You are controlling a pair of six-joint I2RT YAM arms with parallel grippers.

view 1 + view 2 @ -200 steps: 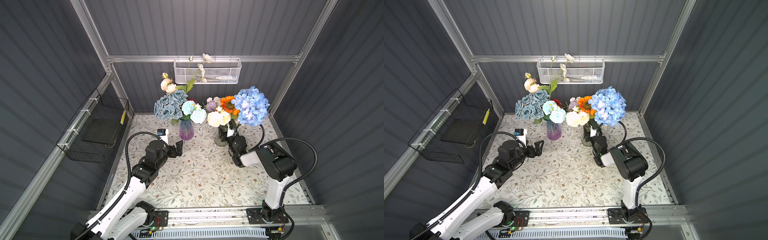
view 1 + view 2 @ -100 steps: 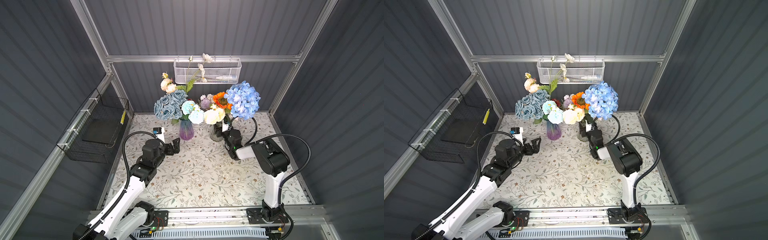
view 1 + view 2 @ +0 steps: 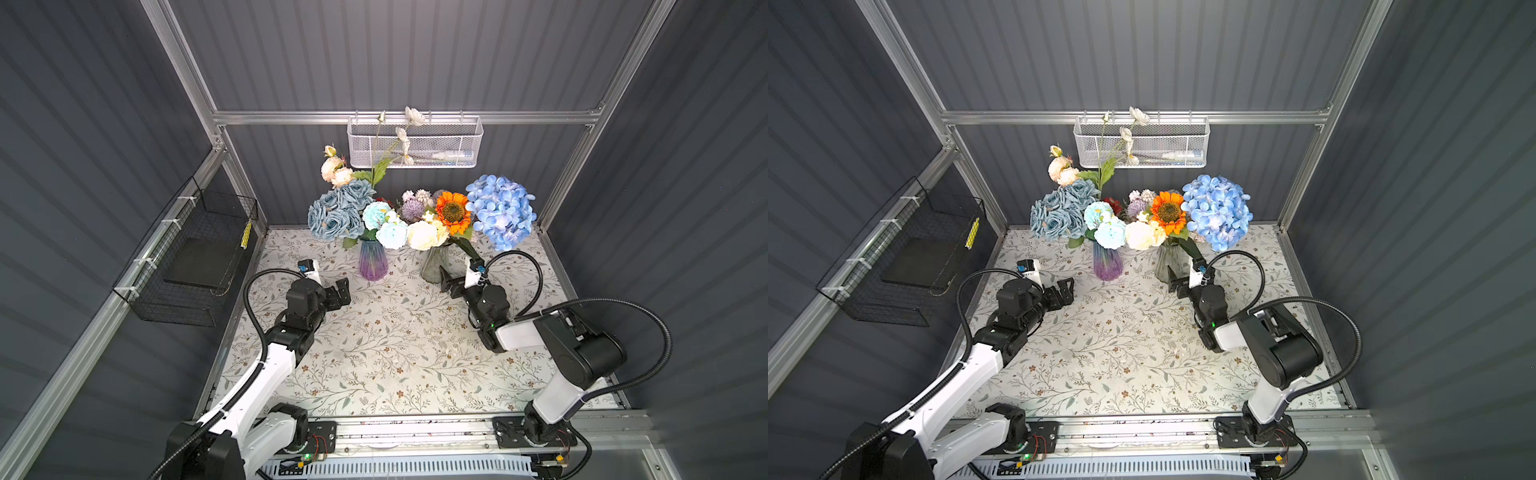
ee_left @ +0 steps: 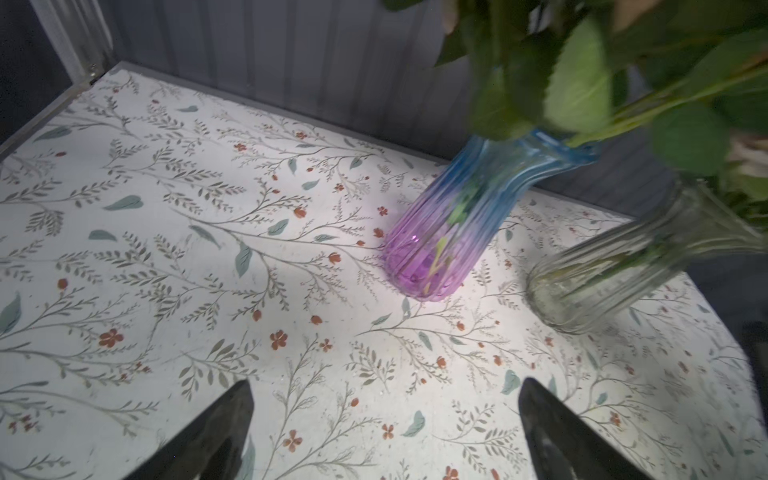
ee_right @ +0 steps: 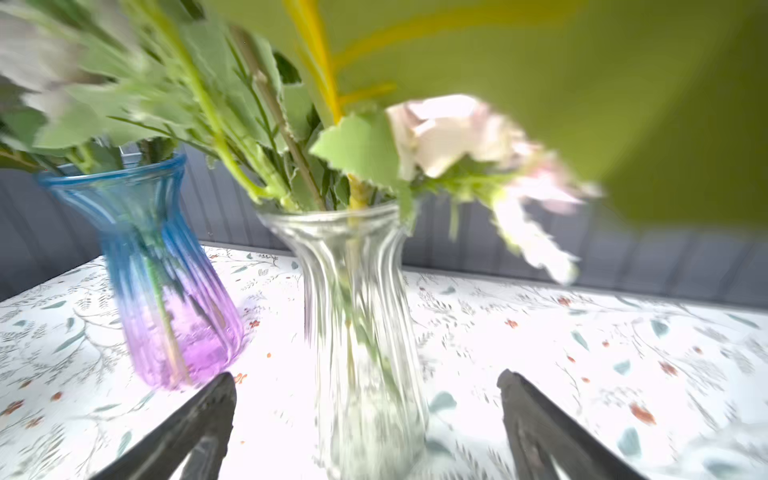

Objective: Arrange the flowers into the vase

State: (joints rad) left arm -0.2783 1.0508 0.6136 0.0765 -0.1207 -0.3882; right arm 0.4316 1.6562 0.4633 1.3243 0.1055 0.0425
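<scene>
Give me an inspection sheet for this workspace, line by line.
Surface: floral cloth, flat.
Job's things: flowers stand in a purple vase and a clear vase, both upright.
Clutter: nothing seen.
Grippers: left gripper open, empty, short of the purple vase; right gripper open, clear vase ahead of its fingertips, no contact seen.
Cables: left hose loops over its arm; right hose arcs below the hydrangea.
Surroundings: white basket on the rear rail, black wire basket on the side wall.
</scene>
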